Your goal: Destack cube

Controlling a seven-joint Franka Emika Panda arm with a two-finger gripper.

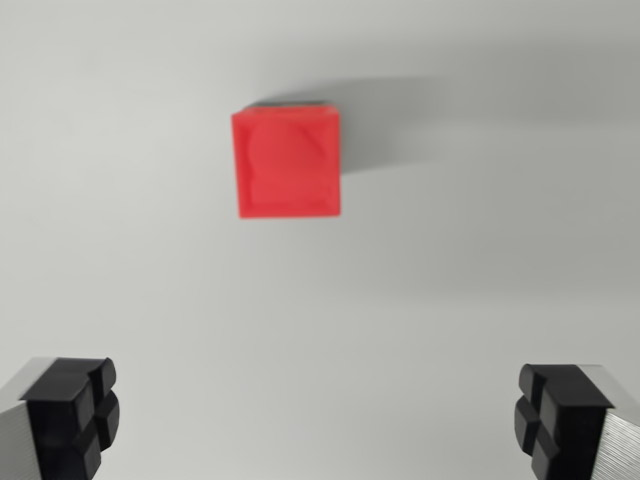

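Looking down through the wrist view, I see a red cube lying above the centre of the picture, slightly toward the wrist view's left. Its top face is blurred, with a faint rounded relief that I cannot make out further. A thin dark strip shows along the cube's upper edge; it may belong to another block underneath, but I cannot tell from this angle. A soft grey shadow extends from the cube toward the wrist view's right.

The cube rests on, or above, a plain pale grey surface that fills the rest of the picture.

My gripper is spread wide, and nothing lies between its tips. One black fingertip pad sits in the bottom corner at the wrist view's left, the other pad in the bottom corner at the wrist view's right, each backed by a grey metal finger. Each pad shows a cross-shaped groove in its face.

The cube is well apart from both pads, lying ahead of the open gap between them and touching neither.
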